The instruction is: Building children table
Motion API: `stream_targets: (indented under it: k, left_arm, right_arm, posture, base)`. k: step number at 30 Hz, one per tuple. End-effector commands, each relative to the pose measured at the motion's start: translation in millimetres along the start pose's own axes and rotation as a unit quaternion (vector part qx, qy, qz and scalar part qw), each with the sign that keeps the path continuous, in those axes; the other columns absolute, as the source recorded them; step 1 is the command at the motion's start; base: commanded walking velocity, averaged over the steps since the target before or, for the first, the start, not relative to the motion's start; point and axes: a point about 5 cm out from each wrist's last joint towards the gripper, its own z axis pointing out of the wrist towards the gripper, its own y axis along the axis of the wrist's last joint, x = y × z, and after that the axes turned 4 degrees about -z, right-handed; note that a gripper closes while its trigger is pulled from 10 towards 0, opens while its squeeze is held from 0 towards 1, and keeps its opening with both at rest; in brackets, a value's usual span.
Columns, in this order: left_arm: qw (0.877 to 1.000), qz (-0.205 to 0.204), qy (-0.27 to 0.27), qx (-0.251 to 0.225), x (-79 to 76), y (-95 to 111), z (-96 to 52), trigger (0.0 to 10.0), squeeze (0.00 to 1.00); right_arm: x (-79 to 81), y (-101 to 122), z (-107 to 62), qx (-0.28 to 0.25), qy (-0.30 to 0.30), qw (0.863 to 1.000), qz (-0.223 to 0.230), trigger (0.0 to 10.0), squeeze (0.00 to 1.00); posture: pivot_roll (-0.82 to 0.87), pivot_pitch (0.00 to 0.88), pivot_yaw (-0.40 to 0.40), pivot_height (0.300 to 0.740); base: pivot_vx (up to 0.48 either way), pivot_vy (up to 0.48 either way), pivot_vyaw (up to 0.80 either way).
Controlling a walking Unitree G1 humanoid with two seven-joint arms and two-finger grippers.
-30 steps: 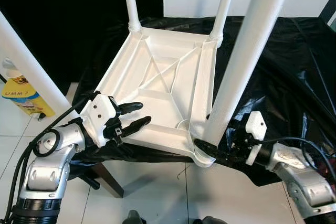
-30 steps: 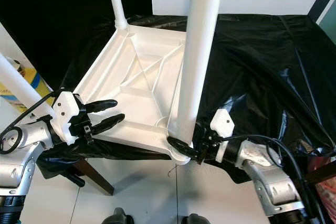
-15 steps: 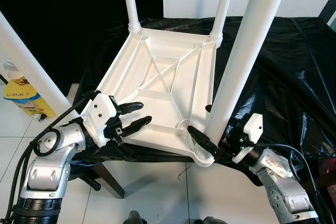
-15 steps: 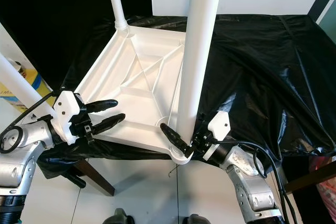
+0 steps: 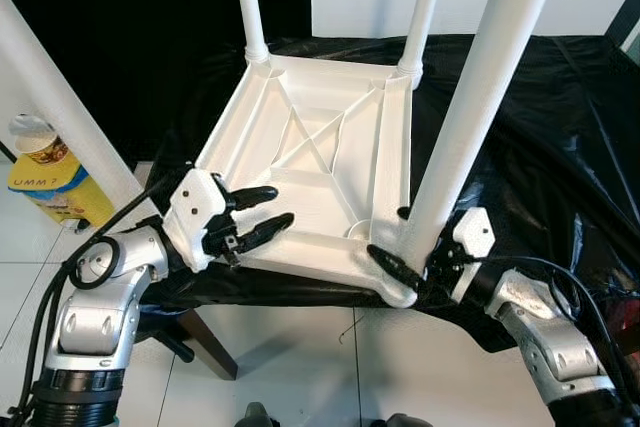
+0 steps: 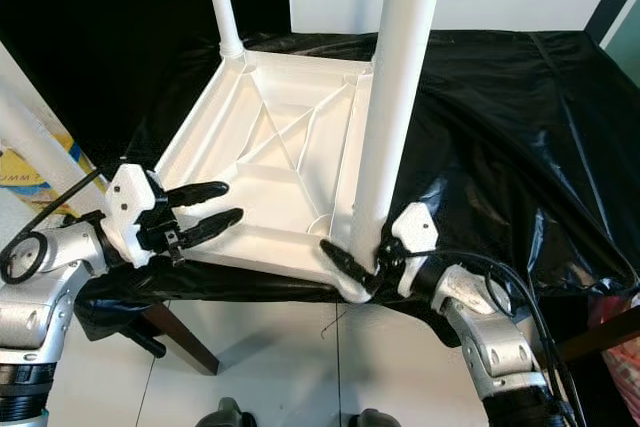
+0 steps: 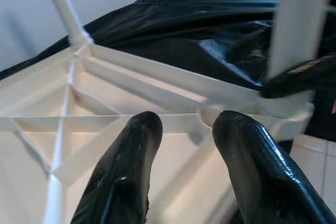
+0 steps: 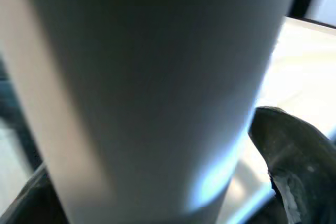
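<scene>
A white children's table (image 5: 320,157) lies upside down on a surface draped in black plastic sheet (image 5: 540,117), its ribbed underside facing up and its legs pointing straight up, long axes vertical. The near right leg (image 5: 470,117) rises from the corner socket closest to the right gripper (image 5: 398,247). That gripper reaches in low from the right, one black finger (image 6: 345,258) lying along the table's near rim on one side of the leg's base and the other finger (image 5: 403,214) showing on the far side; the fingers straddle the leg, and in the right wrist view the leg (image 8: 152,87) stands between the two dark pads, so the gripper grasps it at the base.

The left gripper (image 5: 257,216) hovers over the table's near left edge, its two fingers spread apart with nothing between them, pointing across the underside toward the right gripper. The far left leg (image 7: 63,9) stands upright at the opposite corner. A yellow container (image 5: 45,172) sits on the tiled floor (image 5: 300,357) to the left gripper's outer side.
</scene>
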Motion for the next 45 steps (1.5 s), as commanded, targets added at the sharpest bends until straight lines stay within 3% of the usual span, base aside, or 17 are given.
stream_targets:
  k: [1, 8, 10, 13, 14, 17, 25, 26, 28, 29, 39, 40, 45]
  left_arm:
    - [0.999, -0.004, 0.054, -0.002, -0.1, 0, 6.5, 10.0, 0.00]
    - [0.999, -0.012, 0.043, -0.012, -10.2, 0, 19.1, 10.0, 0.00]
    - [0.998, -0.023, 0.047, -0.021, -15.4, -1, 30.1, 10.0, 0.00]
    - [0.998, -0.024, 0.052, -0.022, -15.5, -1, 32.4, 10.0, 0.00]
    - [0.994, -0.048, 0.094, -0.016, -13.1, -9, 45.1, 10.0, 0.00]
    - [0.990, -0.069, 0.123, -0.010, -13.7, -16, 54.7, 10.0, 0.00]
    - [0.988, -0.085, 0.128, -0.006, -28.4, -25, 68.4, 10.0, 0.00]
    - [0.988, -0.083, 0.129, -0.005, -31.1, -26, 70.7, 10.0, 0.00]
    - [0.988, -0.082, 0.128, -0.003, -33.3, -27, 72.3, 10.0, 0.00]
    - [0.989, -0.081, 0.127, 0.000, -34.8, -29, 73.4, 10.0, 0.00]
    - [0.989, -0.052, 0.138, 0.017, -42.5, -34, 78.2, 10.0, 0.00]
    - [0.989, -0.051, 0.136, 0.019, -44.1, -36, 77.5, 10.0, 0.00]
    - [0.988, -0.058, 0.143, 0.026, -44.5, -40, 77.4, 10.0, 0.00]
  right_arm:
    - [-17.9, -10, -3.6, 0.026, -0.073, 0.997, -0.012, 10.0, 0.00]
    - [-32.9, -15, -2.1, 0.032, -0.137, 0.990, -0.003, 10.0, 0.00]
    - [-36.7, -16, -0.9, 0.034, -0.168, 0.985, -0.004, 10.0, 0.00]
    - [-35.8, -15, -0.1, 0.031, -0.169, 0.985, 0.000, 10.0, 0.00]
    - [-25.7, -18, 4.2, 0.031, -0.146, 0.989, 0.018, 10.0, 0.00]
    - [-18.8, -19, 6.9, 0.031, -0.122, 0.992, 0.016, 10.0, 0.00]
    - [-19.9, -21, 7.2, 0.029, -0.121, 0.992, -0.005, 10.0, 0.00]
    - [-20.3, -21, 7.3, 0.027, -0.122, 0.992, -0.009, 1.8, 0.00]
    - [-20.4, -21, 7.4, 0.025, -0.123, 0.992, -0.011, 1.8, 0.00]
    - [-20.6, -21, 7.4, 0.024, -0.125, 0.992, -0.012, 0.0, 0.00]
    - [-18.9, -21, 5.4, 0.024, -0.151, 0.988, -0.013, 0.0, 0.00]
    - [-15.6, -23, 5.1, 0.027, -0.158, 0.987, -0.009, 10.0, 0.00]
    - [-5.4, -29, 5.6, 0.047, -0.205, 0.978, 0.004, 10.0, 0.00]
  posture:
    - [0.01, 0.068, 0.006, 0.740]
    - [0.01, 0.066, 0.003, 0.740]
    - [0.00, 0.066, 0.000, 0.740]
    - [0.00, 0.066, 0.000, 0.740]
    - [0.00, 0.065, -0.003, 0.740]
    - [-0.01, 0.065, -0.004, 0.740]
    - [-0.03, 0.056, -0.008, 0.740]
    - [-0.03, 0.052, -0.011, 0.740]
    - [-0.04, 0.050, -0.012, 0.740]
    - [-0.04, 0.043, -0.012, 0.740]
    - [-0.04, 0.027, -0.016, 0.740]
    - [-0.04, 0.023, -0.019, 0.740]
    - [-0.04, 0.024, -0.018, 0.740]
  base:
    - [0.000, 0.000, 0.00]
    - [0.000, 0.000, 0.00]
    - [0.000, 0.000, 0.00]
    - [0.000, 0.000, 0.00]
    - [0.000, 0.000, 0.00]
    - [0.000, 0.000, 0.00]
    - [0.000, 0.000, 0.00]
    - [0.000, 0.000, 0.00]
    - [0.000, 0.000, 0.00]
    - [0.000, 0.000, 0.00]
    - [0.000, 0.000, 0.00]
    - [0.000, 0.000, 0.00]
    - [0.000, 0.000, 0.00]
